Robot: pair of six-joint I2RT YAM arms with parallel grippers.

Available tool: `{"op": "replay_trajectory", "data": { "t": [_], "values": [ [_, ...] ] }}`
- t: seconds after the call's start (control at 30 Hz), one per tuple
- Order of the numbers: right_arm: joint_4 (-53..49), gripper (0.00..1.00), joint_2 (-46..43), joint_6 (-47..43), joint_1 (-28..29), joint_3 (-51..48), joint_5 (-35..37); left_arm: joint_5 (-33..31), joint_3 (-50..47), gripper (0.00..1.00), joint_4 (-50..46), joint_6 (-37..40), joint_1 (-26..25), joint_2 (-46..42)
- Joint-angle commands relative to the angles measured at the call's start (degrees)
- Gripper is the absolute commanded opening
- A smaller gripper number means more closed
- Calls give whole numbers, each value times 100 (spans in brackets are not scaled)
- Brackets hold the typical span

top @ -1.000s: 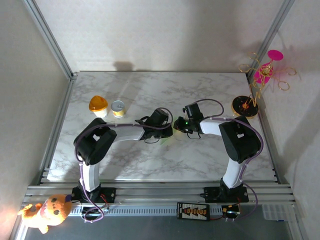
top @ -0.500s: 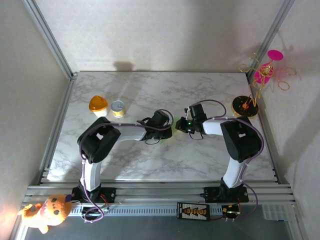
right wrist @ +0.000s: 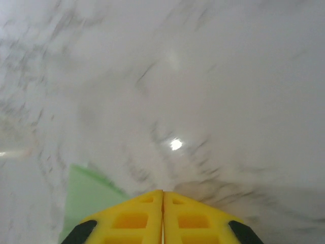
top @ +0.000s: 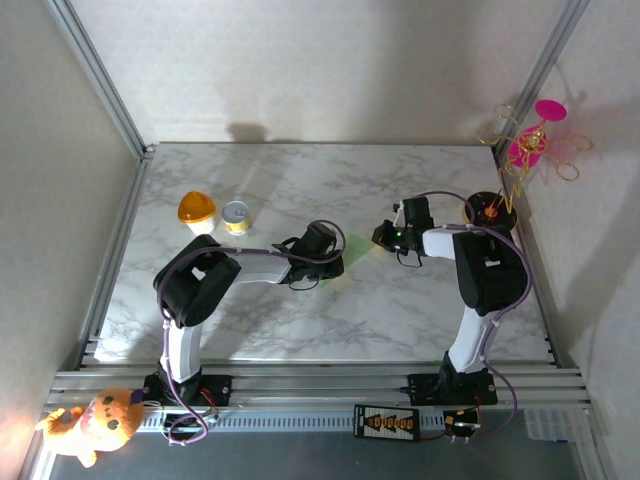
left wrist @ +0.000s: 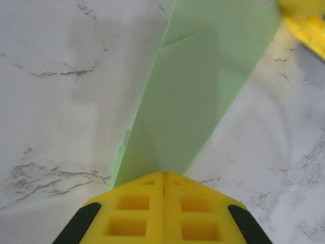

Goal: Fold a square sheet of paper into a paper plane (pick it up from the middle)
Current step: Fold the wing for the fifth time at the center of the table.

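Observation:
The pale green sheet of paper (top: 358, 263) lies flat on the marble table (top: 400, 310) between the two grippers, folded into a long narrow paper plane shape (left wrist: 198, 96) with overlapping layers and a slanted crease. My left gripper (left wrist: 163, 174) is shut, and its yellow tips rest on the paper's near end; seen from above, the left gripper (top: 327, 258) sits at the table's middle. My right gripper (right wrist: 163, 192) is shut, over bare marble just past the paper's corner (right wrist: 89, 195). From overhead the right gripper (top: 385, 237) stands right of the paper. Its yellow fingers (left wrist: 304, 23) show at the paper's far end.
An orange-lidded cup (top: 197, 211) and a small yellow tin (top: 236, 216) stand at the back left. A pink-and-gold ornament stand (top: 512, 175) rises at the back right, close to the right arm's elbow. A plush toy (top: 95, 425) sits on the front rail.
My right gripper has slid to the right, away from the left gripper and off the paper. The left gripper has stayed on the paper's end.

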Motion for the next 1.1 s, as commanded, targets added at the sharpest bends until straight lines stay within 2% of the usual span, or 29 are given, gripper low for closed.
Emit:
{"op": "replay_trajectory", "data": {
  "t": [0.0, 0.13, 0.27, 0.43, 0.63, 0.8, 0.93, 1.07],
  "values": [
    [-168, 10, -370, -253, -93, 100, 621, -180, -192, 0, -958, 27, 8, 205],
    [-29, 10, -866, -172, 13, -162, 257, -159, -151, 0, -969, 43, 7, 211],
    [181, 10, -1129, 53, 369, -482, -200, -143, -112, 0, -986, 52, 7, 224],
    [289, 10, -910, 390, 750, -570, -636, -142, -76, 0, -1009, 53, 7, 203],
    [188, 8, -390, 460, 926, -418, -979, -88, -2, 0, -986, 52, 7, 134],
    [-3, 8, -84, 412, 944, -311, -878, 23, 112, 0, -923, 89, 7, -5],
    [-276, 7, 81, 347, 945, -240, -666, 324, 159, 0, -484, 221, 7, -205],
    [-489, 7, 161, 288, 941, -210, -487, 419, 209, 7, -127, 270, 16, -232]
  ]
}}
